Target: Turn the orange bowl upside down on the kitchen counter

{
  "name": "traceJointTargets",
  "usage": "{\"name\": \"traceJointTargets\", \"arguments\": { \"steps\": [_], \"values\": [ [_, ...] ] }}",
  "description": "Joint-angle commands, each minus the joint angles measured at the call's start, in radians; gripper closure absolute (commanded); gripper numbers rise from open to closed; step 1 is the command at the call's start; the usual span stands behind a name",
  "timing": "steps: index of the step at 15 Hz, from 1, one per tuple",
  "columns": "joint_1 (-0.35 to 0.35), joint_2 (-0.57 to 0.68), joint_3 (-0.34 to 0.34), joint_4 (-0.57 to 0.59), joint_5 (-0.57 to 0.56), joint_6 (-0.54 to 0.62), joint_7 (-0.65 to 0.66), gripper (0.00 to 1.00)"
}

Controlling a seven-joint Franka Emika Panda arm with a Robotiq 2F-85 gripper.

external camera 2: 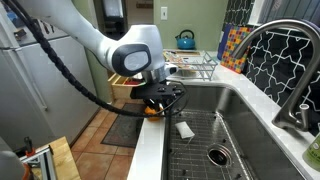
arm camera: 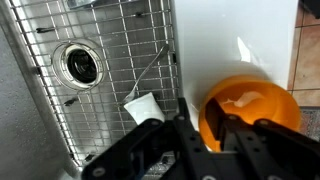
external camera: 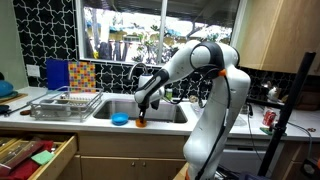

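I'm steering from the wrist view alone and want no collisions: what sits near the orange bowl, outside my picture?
Observer: A blue bowl sits right beside the orange bowl on the kitchen counter, along the sink's front edge.
Operator: Anything further that way?
Observer: A wire dish rack stands on the counter beyond the blue bowl, at the sink's end.
Operator: And lower down?
Observer: A drawer stands pulled open under the dish rack.

Daylight floods through the window (external camera: 150, 35); the kitchen counter (arm camera: 230, 40) glares white, and the near fingers (arm camera: 160, 150) blur.
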Motion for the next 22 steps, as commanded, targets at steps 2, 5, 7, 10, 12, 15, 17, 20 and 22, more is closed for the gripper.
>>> {"name": "traceJointTargets", "arguments": {
  "steps": [2, 5, 7, 10, 12, 15, 17, 20, 22],
  "values": [
    [-0.023, -0.010, 0.029, 0.017, -0.117, -0.015, 0.082, 1.00],
    [-0.036, -0.049, 0.062, 0.036, -0.300, -0.047, 0.151, 0.99],
    [-0.041, -0.076, 0.093, 0.041, -0.437, -0.106, 0.190, 0.97],
    [-0.028, -0.100, 0.140, 0.032, -0.600, -0.227, 0.269, 0.97],
    [-0.012, -0.117, 0.168, 0.018, -0.713, -0.285, 0.318, 0.98],
    [0.014, -0.148, 0.205, -0.012, -0.889, -0.340, 0.403, 0.98],
    [0.035, -0.110, 0.175, 0.025, -0.859, -0.329, 0.379, 0.99],
    [0.046, -0.112, 0.172, 0.025, -0.870, -0.330, 0.392, 0.96],
    [0.045, -0.110, 0.167, 0.027, -0.870, -0.330, 0.392, 0.96]
  ]
}}
